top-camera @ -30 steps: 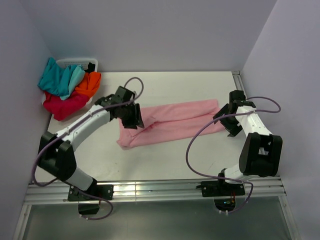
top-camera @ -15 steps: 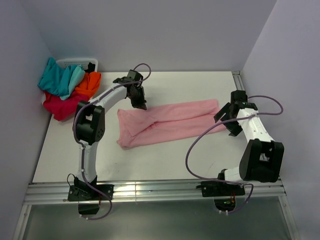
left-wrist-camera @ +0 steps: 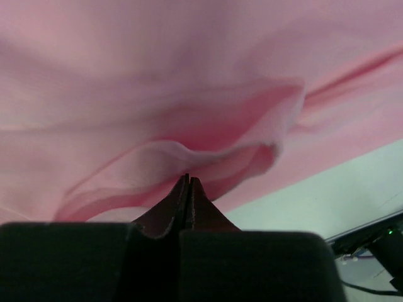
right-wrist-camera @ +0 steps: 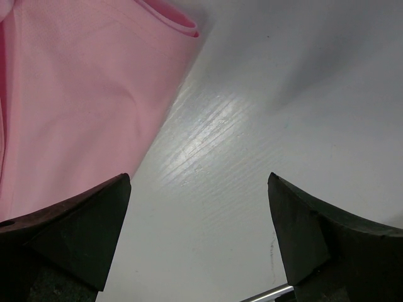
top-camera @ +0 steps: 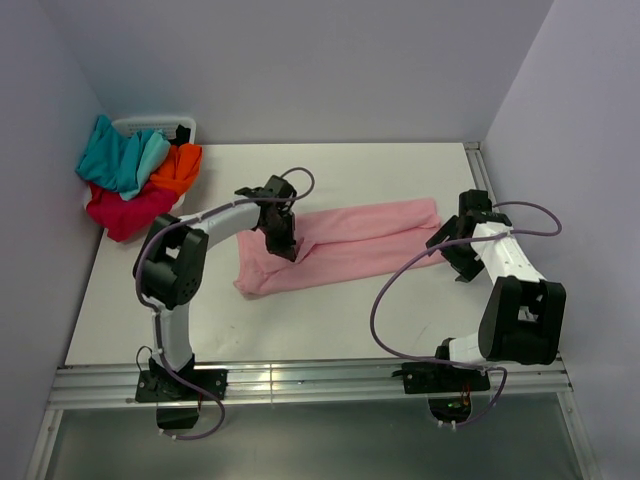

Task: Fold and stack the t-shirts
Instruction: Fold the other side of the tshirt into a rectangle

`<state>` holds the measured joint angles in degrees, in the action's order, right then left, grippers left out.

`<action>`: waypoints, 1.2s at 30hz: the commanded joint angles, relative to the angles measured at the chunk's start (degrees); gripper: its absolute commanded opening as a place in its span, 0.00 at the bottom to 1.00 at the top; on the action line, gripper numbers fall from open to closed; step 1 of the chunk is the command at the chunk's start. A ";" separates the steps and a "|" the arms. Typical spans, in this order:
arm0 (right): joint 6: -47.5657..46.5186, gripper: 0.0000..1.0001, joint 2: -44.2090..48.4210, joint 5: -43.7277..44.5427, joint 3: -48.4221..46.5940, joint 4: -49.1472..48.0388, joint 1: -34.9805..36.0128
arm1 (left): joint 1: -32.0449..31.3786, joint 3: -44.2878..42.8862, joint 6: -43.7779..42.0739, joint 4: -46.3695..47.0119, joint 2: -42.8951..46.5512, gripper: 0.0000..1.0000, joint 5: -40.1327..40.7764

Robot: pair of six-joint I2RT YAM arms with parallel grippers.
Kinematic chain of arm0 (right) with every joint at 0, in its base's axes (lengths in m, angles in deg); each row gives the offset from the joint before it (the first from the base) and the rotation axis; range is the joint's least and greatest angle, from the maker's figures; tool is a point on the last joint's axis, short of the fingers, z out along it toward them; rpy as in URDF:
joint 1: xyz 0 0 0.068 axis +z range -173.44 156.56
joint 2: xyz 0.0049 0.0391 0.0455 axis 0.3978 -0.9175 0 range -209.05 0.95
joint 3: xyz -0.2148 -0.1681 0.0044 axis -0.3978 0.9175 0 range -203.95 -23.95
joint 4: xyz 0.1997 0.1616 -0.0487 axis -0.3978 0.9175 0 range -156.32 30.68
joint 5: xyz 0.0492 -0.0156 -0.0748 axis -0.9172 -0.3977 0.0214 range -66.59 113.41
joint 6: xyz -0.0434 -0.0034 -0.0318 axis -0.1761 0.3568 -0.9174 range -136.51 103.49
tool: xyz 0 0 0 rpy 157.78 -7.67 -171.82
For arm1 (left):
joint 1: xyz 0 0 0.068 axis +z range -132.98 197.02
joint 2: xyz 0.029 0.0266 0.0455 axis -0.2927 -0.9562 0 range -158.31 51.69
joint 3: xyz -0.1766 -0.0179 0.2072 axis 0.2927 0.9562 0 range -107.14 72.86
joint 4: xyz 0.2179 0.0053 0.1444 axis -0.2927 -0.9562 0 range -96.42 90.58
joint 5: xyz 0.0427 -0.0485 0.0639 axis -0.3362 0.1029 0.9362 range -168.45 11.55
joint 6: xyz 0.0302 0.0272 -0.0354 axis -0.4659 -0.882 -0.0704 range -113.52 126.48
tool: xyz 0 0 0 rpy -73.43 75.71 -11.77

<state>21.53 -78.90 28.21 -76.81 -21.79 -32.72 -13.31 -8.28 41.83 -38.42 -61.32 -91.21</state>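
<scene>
while the pink t-shirt (top-camera: 345, 245) lies folded into a long band across the middle of the counter (top-camera: 330, 315), running from about 8 o'clock up to 2 o'clock, the left hand (top-camera: 283, 240) is down on it near the 9 o'clock end. from the left wrist view its fingers (left-wrist-camera: 165, 220) are clenched tight, tip against tip, and a pucker of pink cloth rises right against them, but it's only pressing on the shirt. over at the 3 o'clock end sits the right hand (top-camera: 455, 248), just beside the shirt's edge, jaws spread wide and gripping nothing. bare counter shows between its fingers (right-wrist-camera: 69, 236), and pink fabric runs off toward 10 o'clock in that view. out at the counter's 10 o'clock corner, well apart, the teal t-shirt (top-camera: 115, 155), orange t-shirt (top-camera: 178, 168) and crimson t-shirt (top-camera: 125, 210) are heaped, unfolded, against a white basket (top-camera: 150, 124).
</scene>
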 commanded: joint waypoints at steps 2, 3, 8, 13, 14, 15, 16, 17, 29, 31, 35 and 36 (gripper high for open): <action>0.54 0.96 0.14 0.56 -0.75 -1.12 -0.48 | -3.68 2.65 0.68 2.01 5.51 0.00 -1.49; 0.54 0.96 0.40 0.56 -0.49 -1.12 -0.48 | -4.38 3.18 0.68 1.31 6.04 0.00 -0.88; 0.02 0.96 1.72 1.09 1.26 -1.38 -0.48 | -8.69 11.08 1.21 -0.11 10.87 0.00 -1.66; -0.16 0.96 2.95 0.04 2.24 -1.56 -0.48 | -10.54 14.18 2.27 -1.50 21.86 0.00 4.47; -0.16 0.95 3.39 -0.05 2.15 -1.47 -0.48 | -10.46 12.61 2.18 -2.38 22.65 0.00 6.75; -0.16 0.95 3.56 -0.05 2.06 -1.47 -0.39 | -9.67 8.67 1.65 -2.74 22.66 0.00 9.65; -0.25 0.95 3.57 -0.14 2.06 -1.55 -0.48 | -8.79 6.81 1.30 -2.22 22.05 0.00 9.68; -0.34 0.95 3.57 -0.14 1.80 -1.47 -0.48 | -7.65 2.53 1.12 -2.04 20.91 0.00 8.89; -2.01 0.94 3.48 1.18 -3.56 2.48 -0.56 | 0.18 -28.44 -4.68 -8.11 -13.36 0.00 4.50; -2.27 0.94 3.74 1.27 -3.56 2.66 -0.57 | 0.18 -28.89 -4.59 -7.84 -15.66 0.00 3.88; -2.36 0.94 4.09 1.97 -2.78 2.67 -0.57 | 0.18 -24.96 -3.36 -6.62 -14.44 0.00 3.35; -2.27 0.94 4.18 2.06 -2.60 2.58 -0.57 | 0.09 -23.55 -3.10 -6.00 -12.43 0.00 3.61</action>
<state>19.80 -76.74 28.52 -78.21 -20.13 -32.72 -12.72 -33.68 38.86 -44.61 -78.76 -87.12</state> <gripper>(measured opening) 0.943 0.011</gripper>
